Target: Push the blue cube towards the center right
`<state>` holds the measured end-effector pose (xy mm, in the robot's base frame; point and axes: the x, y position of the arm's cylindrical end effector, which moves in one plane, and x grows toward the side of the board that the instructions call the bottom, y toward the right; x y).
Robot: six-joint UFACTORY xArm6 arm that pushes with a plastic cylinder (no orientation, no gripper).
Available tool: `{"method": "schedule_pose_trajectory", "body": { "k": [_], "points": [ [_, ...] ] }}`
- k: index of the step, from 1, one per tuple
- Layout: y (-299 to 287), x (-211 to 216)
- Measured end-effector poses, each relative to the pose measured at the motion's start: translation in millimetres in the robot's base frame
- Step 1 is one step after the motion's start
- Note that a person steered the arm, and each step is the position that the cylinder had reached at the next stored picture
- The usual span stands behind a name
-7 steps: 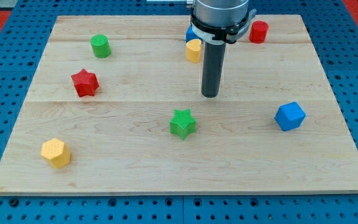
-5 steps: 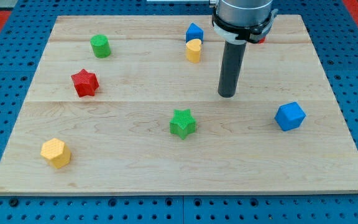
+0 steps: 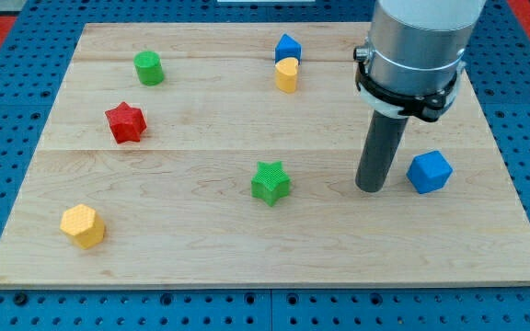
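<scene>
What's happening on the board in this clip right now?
My tip stands on the wooden board just to the view's left of the blue cube, close but apparently not touching it. The cube sits near the board's right side. The green star, red star, yellow blocks and the rest lie apart, untouched.
</scene>
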<state>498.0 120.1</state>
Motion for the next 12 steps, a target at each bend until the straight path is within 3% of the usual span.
{"method": "schedule_pose_trajectory", "body": {
  "k": [1,5,7,12],
  "points": [
    [0,30],
    [59,41],
    [82,31],
    [79,-52]
  ]
}}
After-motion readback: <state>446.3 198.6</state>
